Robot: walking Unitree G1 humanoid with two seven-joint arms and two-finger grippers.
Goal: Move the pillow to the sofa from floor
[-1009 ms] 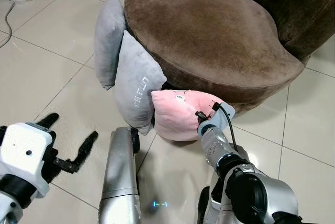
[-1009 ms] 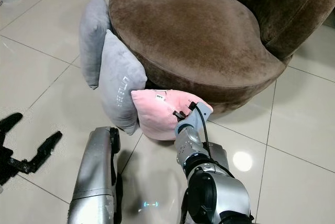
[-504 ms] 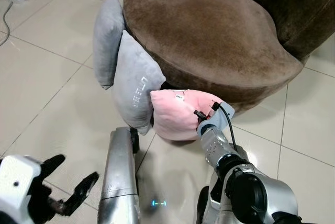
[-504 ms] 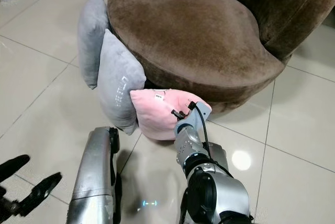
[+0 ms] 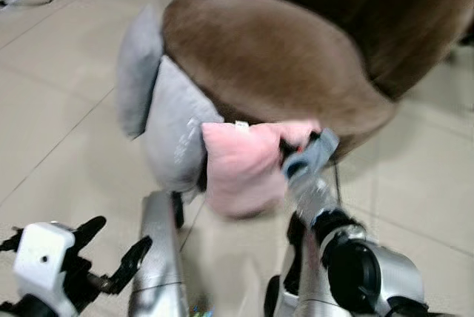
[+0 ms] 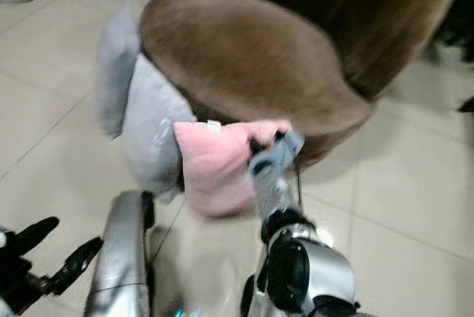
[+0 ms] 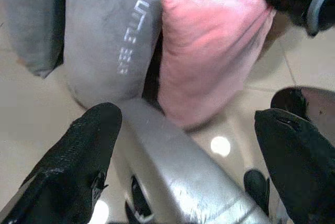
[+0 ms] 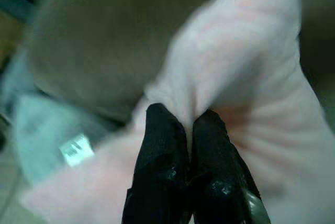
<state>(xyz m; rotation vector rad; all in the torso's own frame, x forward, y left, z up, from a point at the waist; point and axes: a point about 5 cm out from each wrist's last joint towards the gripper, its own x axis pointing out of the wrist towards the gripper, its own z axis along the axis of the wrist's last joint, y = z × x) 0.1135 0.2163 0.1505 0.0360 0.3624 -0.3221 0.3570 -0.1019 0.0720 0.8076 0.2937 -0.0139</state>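
The right gripper point(image 8: 180, 130) has its jaws pinched shut on the pink pillow point(image 5: 244, 165), which still needs lifting onto the brown sofa point(image 5: 274, 58), while the left gripper point(image 5: 111, 247) waits open.

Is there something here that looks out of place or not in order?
Yes. Three cushions are off the seat: two grey pillows lean against the front of the brown sofa, and the pink pillow hangs beside them, pinched at its top corner by the right gripper. The left gripper is open, high over the floor.
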